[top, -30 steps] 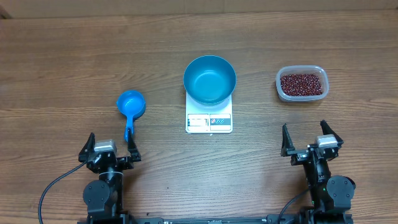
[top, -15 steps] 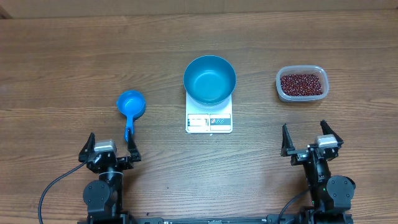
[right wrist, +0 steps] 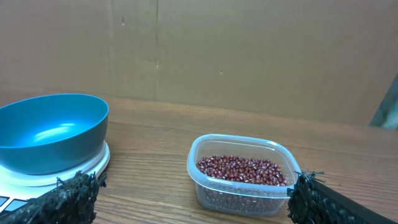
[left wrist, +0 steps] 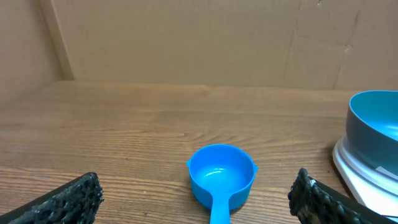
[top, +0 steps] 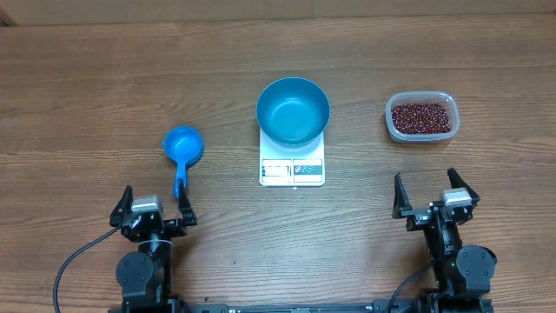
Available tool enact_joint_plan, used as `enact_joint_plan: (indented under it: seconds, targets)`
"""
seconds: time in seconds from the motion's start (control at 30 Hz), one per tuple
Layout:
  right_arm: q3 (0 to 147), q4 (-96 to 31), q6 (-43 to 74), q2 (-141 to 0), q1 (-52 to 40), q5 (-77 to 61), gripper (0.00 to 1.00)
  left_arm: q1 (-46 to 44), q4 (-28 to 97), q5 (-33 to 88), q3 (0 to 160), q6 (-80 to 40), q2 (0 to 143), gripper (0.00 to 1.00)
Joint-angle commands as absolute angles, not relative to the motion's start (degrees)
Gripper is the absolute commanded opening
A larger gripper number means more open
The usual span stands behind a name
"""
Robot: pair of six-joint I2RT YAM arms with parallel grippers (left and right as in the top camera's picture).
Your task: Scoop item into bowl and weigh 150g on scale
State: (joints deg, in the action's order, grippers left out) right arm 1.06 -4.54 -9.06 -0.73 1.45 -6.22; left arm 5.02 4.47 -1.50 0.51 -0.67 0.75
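The blue bowl sits on top of the white scale near the middle of the wooden counter. The bowl is wider than the scale, so only the scale's front strip with the display and buttons shows below its rim. The inside of the bowl looks bare and glossy.

Off to the right, well apart from the scale, a clear plastic tub holds the beans, a loose dark red-brown layer covering its bottom. To the left of the scale lies a small blue scoop, cup upward and empty, with its handle pointing toward the near edge of the counter.

The left tool rests at the near edge, gaping wide and gripping nothing. The end of the scoop handle lies just beside its inner finger; from above I cannot tell whether they touch. From the left wrist camera the scoop lies straight ahead between the two dark, rough-surfaced fingers, with the bowl at the right edge of that view.

The right tool is likewise spread wide with nothing in it, parked at the near edge below the tub. Its own camera looks out at the tub of beans ahead and the bowl on the scale to the left, with a cardboard wall behind.
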Motion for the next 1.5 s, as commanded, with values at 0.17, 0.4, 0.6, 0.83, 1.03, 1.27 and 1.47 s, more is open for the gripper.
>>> enact_joint_plan:
  seconds: [0.17, 0.4, 0.6, 0.83, 1.03, 1.27, 1.47]
  targets:
    - [0.4, -4.3, -9.3, -0.2, 1.3, -6.5, 1.00, 5.6, 6.0, 1.5, 1.1, -5.2, 0.3, 1.00]
    - [0.4, -4.3, -9.3, -0.2, 1.3, -6.5, 1.00, 5.6, 13.6, 1.5, 6.7, -4.2, 0.8, 0.99]
    - [0.4, -4.3, -9.3, -0.2, 1.3, -6.5, 1.00, 5.6, 17.0, 1.5, 13.7, -1.7, 9.1, 1.00]
    - [0.4, -4.3, -9.3, -0.2, 1.3, -6.5, 1.00, 5.6, 20.5, 1.5, 24.5, -1.3, 26.7, 1.00]
    - [0.4, -4.3, -9.3, -0.2, 1.3, -6.5, 1.00, 5.6, 28.4, -0.1, 39.1, 1.8, 44.3, 1.00]
    - [0.4, -4.3, -9.3, -0.2, 1.3, -6.5, 1.00, 5.6, 38.5, -0.5, 55.6, 2.6, 63.1, 1.00]
    - [0.4, -4.3, -9.3, -0.2, 1.3, -6.5, 1.00, 5.6, 46.6, -0.3, 65.0, 2.9, 75.4, 1.00]
